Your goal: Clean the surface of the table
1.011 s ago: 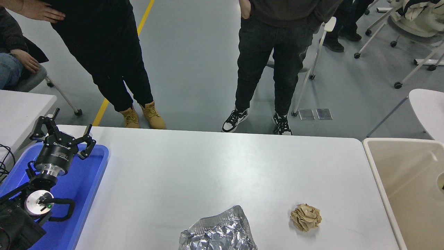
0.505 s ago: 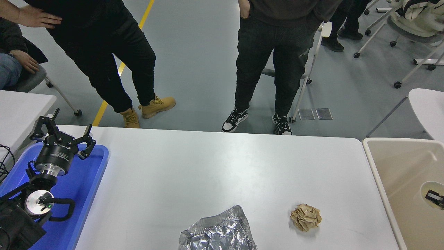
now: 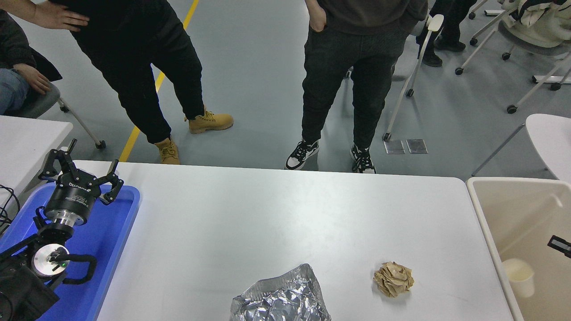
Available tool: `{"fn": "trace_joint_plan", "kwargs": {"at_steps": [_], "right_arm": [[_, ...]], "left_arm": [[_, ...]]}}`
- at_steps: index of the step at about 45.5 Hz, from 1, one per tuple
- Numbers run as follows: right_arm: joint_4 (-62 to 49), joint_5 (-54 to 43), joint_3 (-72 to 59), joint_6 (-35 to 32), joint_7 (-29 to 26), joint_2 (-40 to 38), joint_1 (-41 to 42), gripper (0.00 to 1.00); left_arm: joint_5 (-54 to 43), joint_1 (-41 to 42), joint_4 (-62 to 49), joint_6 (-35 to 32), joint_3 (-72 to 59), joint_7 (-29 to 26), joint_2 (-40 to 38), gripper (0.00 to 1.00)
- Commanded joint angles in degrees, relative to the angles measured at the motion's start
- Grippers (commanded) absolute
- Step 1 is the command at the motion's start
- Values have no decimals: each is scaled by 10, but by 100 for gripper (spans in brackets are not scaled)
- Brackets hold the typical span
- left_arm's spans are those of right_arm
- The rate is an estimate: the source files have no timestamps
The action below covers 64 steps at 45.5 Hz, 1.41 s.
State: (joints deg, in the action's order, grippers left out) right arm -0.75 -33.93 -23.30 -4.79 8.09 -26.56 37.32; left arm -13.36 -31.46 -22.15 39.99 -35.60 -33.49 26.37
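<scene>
— The desk surface [image 3: 276, 214]: where does it lie?
— It spreads to the right of the left gripper [image 3: 80, 171], filling the middle of the head view, white and smooth.
— And that gripper's fingers [image 3: 113, 185]?
— Spread wide, holding nothing. They hover over the far end of a blue tray [image 3: 107, 249] at the desk's left edge, with the left arm coming in from the lower left corner.
— What sits on the desk?
— Well to the right of those fingers, at the near edge, a crumpled sheet of silver foil [image 3: 281, 298]. Further right, apart from the foil, a ball of crumpled brown paper [image 3: 393, 278].
— And past that?
— A beige bin [image 3: 486, 232] stands against the desk's right end, with a pale paper cup [image 3: 518, 276] lying inside it. Above the cup, at the picture's right edge, only a small black tip of the right gripper [image 3: 561, 244] shows; I cannot tell whether its fingers are apart or together.
— Anyone around?
— Two people stand on the floor beyond the desk's far side.
</scene>
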Motion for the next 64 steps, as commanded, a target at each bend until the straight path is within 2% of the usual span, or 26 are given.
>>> {"fn": "trace_joint_plan", "kwargs": {"at_steps": [1, 4, 8, 15, 24, 34, 50, 54, 59, 64], "right_arm": [[-4, 1, 0, 19, 0, 5, -1, 89], [-3, 1, 1, 21, 0, 5, -1, 90], [-5, 1, 1, 22, 1, 5, -1, 96], [2, 11, 2, 22, 1, -4, 13, 96], [25, 84, 32, 22, 1, -42, 74, 96], [99, 113, 183, 25, 1, -128, 152, 96], [134, 116, 340, 63, 3, -149, 242, 96], [162, 147, 369, 78, 3, -154, 253, 96], [195, 242, 393, 80, 3, -161, 269, 96], [217, 274, 446, 78, 3, -159, 274, 96]], "left_arm": [[0, 0, 0, 0, 0, 0, 0, 100], [0, 0, 0, 0, 0, 0, 0, 100], [0, 0, 0, 0, 0, 0, 0, 100], [0, 0, 0, 0, 0, 0, 0, 100], [0, 0, 0, 0, 0, 0, 0, 100], [0, 0, 0, 0, 0, 0, 0, 100], [0, 0, 0, 0, 0, 0, 0, 100], [0, 0, 0, 0, 0, 0, 0, 100], [0, 0, 0, 0, 0, 0, 0, 100], [0, 0, 0, 0, 0, 0, 0, 100]]}}
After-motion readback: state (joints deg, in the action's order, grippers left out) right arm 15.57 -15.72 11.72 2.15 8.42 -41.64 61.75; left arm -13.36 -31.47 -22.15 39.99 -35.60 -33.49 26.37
